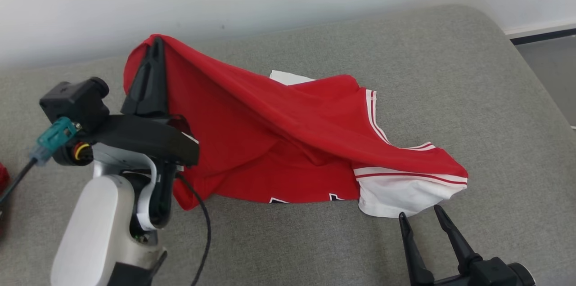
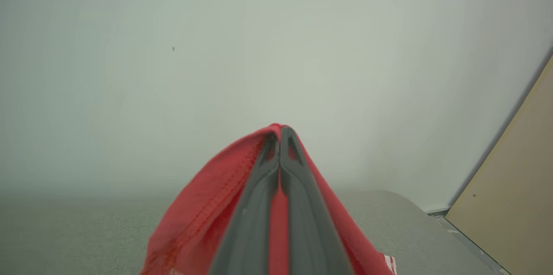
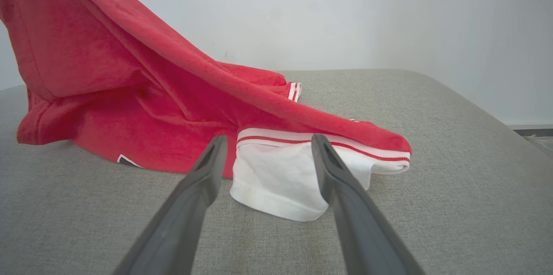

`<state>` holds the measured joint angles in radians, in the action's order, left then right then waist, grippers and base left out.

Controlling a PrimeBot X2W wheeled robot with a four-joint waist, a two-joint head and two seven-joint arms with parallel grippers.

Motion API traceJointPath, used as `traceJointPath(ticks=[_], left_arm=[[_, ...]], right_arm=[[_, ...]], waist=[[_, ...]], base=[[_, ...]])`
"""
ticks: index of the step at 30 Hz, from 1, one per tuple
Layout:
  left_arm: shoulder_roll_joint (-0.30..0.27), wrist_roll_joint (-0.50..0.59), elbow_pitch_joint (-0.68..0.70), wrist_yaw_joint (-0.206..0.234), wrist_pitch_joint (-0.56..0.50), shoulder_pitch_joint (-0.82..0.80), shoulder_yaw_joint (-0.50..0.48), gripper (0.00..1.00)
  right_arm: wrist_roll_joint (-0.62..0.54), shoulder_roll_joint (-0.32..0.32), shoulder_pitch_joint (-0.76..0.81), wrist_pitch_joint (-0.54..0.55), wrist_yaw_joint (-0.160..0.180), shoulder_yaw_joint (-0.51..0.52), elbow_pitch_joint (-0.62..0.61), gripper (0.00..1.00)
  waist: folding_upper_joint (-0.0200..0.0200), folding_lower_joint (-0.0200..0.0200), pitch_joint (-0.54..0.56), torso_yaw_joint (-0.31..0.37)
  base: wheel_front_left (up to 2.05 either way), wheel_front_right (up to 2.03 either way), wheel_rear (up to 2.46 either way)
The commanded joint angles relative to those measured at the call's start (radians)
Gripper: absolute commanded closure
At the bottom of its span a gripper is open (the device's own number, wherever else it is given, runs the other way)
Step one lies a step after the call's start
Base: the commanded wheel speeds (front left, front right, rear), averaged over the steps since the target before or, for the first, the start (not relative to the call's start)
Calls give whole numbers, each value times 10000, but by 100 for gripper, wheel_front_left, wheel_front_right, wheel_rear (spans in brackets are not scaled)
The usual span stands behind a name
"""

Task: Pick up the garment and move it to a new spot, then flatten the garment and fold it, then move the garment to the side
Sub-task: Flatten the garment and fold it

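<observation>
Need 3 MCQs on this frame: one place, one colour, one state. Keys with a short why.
1. Which end of the garment is raised off the cushion? A) robot's left B) robot's right C) neither
2. The sleeve by the right gripper is mostly: A) blue B) white C) black
3. The left gripper is: A) open B) shut on nothing C) shut on the garment
Key: 1 A, cloth peaks at the left gripper; 2 B, white cloth below red stripes; 3 C, red cloth pinched between closed fingers.
</observation>
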<state>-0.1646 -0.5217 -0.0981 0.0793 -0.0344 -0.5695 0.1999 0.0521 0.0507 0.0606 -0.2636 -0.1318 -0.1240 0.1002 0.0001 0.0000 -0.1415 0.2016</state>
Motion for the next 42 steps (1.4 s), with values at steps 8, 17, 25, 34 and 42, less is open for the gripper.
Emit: traceJointPath(ticks=[8,17,25,34,42], left_arm=[[354,278,1967,159,-10,766,697,100],[617,527,3808,614,-799,1315,1615,100],[482,250,3962,899,-1274,1832,1678,100],[-419,54,506,440,-638,754,504,100],[-1094,354,-2778,216,633,-914,-183,100]], right_arm=[[-56,2,93,-10,23,397,-81,0],[-128,3,258,-11,23,482,22,0],[-124,1,224,-11,23,345,-23,0],[-196,116,-42,-11,23,-19,-81,0],[-185,302,-469,-11,23,-197,-377,0]], waist=[[-1,0,44,-674],[-1,0,519,-1238],[-1,0,385,-1033],[-1,0,-391,-462],[-1,0,-1426,88]], base=[[0,0,0],[0,0,0],[0,0,0],[0,0,0],[0,0,0]])
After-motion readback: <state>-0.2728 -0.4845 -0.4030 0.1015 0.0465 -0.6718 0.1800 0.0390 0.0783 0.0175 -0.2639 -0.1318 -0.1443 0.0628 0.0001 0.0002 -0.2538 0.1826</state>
